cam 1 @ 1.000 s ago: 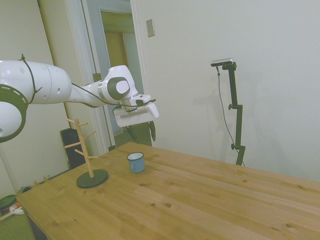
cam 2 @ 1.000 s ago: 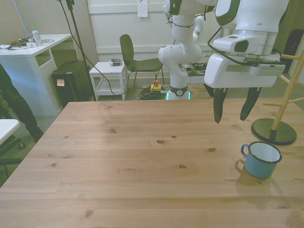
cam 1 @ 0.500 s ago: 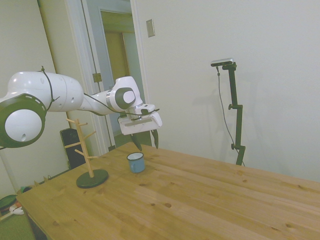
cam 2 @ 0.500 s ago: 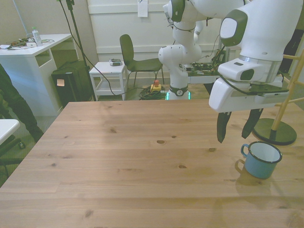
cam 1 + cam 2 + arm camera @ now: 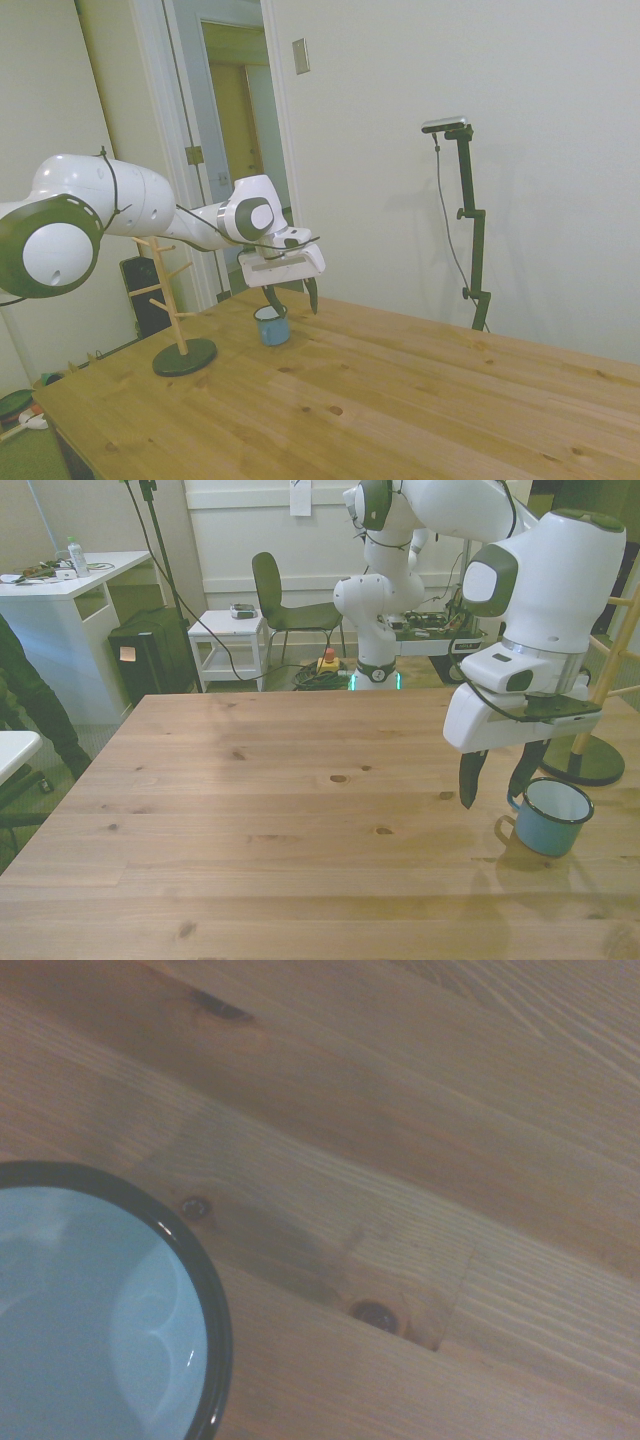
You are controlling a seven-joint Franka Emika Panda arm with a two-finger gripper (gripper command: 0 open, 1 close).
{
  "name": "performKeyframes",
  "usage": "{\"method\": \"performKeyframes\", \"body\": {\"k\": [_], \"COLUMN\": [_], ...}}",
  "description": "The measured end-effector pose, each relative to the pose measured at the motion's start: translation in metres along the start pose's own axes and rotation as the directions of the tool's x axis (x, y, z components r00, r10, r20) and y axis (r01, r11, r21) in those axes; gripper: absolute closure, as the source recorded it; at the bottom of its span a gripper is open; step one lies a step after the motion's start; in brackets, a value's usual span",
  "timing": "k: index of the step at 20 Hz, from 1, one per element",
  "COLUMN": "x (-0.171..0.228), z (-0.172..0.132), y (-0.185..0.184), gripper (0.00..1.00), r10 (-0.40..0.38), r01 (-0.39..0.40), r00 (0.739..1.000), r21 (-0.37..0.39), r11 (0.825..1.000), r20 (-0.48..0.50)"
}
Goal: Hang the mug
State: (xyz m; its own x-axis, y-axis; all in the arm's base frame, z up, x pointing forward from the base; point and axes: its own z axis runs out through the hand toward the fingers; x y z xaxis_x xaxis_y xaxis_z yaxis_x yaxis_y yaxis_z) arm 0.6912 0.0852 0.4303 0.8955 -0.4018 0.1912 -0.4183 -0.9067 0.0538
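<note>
A: Side view first — what's different from a second ago?

B: The gripper (image 5: 291, 296) has dropped a good way. It was high above the table (image 5: 400, 400) then; now its dark fingers reach down around the level of the mug (image 5: 271, 326), one looking to be at the rim and the other hanging free toward the picture's right. The mug itself hasn't moved: upright on the table, near the wooden mug tree (image 5: 172, 305) with the dark round base.

A: And from the front?

B: Same story. The gripper (image 5: 495, 780) has come down and drifted toward the front view's right. Its fingers are spread apart and holding nothing. One fingertip (image 5: 466, 798) hangs over bare wood, the other sits right by the handle side of the mug (image 5: 552, 817); whether it touches I can't tell. The mug's handle points to the front view's left, toward the gripper. The mug tree (image 5: 592, 725) stands just behind the mug, at the picture's right edge.

A: Wrist camera?

B: Part of the mug (image 5: 90, 1310) — dark rim, pale inside — fills one corner, the rest is planks of the table (image 5: 450, 1160).

A: So what does the descent mean?

B: I'd judge it's the approach to the grasp — the arm is lining up on the rim wall near the handle. Nothing is picked up yet; closing, lifting and hooking the handle over a peg all remain.
</note>
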Motion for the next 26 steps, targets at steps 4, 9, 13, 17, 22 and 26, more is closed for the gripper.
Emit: {"method": "performKeyframes", "body": {"k": [4,9,13,17,22,26], "x": [-0.003,-0.009,-0.005,0.003,0.005,0.008], "z": [-0.003,-0.018,-0.027,-0.016,-0.005,-0.001], "y": [-0.007,-0.026,-0.039,-0.057,-0.077,-0.084], "gripper": [0.00,0.00,0.00,0.00,0.00,0.00], "r10": [-0.009,-0.032,-0.038,-0.043,-0.050,-0.052], "r01": [0.009,0.032,0.039,0.043,0.050,0.052], "r00": [1.000,0.999,0.999,0.999,0.999,0.999], "r21": [0.006,0.020,0.021,0.013,0.006,0.001], "r11": [1.000,0.999,0.999,0.999,0.999,0.999], "r20": [-0.004,-0.017,-0.014,-0.002,0.010,0.016]}}
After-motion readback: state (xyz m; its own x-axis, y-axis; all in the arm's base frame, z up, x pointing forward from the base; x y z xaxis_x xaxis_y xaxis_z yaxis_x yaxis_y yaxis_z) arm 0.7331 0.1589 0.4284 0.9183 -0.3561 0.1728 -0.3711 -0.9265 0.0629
